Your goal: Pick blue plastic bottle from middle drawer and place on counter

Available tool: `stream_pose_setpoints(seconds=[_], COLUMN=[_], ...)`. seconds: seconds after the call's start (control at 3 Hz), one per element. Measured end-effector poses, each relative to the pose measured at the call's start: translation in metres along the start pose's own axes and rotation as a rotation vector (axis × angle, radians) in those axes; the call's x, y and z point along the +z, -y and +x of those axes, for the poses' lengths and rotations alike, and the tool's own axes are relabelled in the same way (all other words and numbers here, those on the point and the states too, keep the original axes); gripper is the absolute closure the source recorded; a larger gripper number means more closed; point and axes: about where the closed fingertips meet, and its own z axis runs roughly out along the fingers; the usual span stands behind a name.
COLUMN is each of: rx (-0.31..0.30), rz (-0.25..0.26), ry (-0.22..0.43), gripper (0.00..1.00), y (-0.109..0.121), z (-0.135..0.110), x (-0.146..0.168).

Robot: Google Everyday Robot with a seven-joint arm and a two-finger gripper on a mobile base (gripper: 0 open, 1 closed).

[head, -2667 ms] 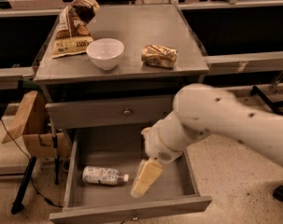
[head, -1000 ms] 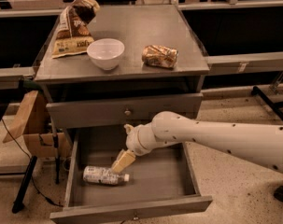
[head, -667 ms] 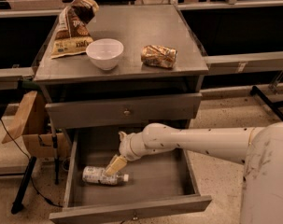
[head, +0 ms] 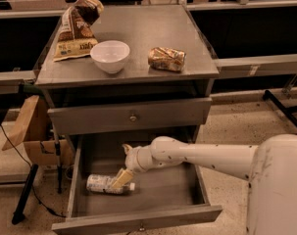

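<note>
gripper (head: 121, 178) low inside middle drawer (head: 177, 214), touching blue plastic bottle (head: 100, 183) lying flat beneath jaws. Tilted approach probably suits side grasp. Jaw state: open. Counter (head: 143, 28) well above.

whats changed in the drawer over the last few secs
The claw swung left across the middle drawer, from its right side to the blue plastic bottle, and now sits over the bottle's right half. It is open and has not taken hold yet. The bottle lies where it was, at the front left of the drawer floor. The white bowl, snack bag and foil packet on the counter have not moved.
</note>
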Motion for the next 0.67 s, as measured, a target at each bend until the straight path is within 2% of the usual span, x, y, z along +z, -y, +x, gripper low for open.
stream_pose_setpoints(seconds=[0.33,0.67], rx=[0.017,0.03], rz=[-0.034,-0.054], ry=[0.025,0.042], gripper=[0.0,0.0], y=[-0.01,-0.022], z=[0.039,0.063], x=[0.033,0.058])
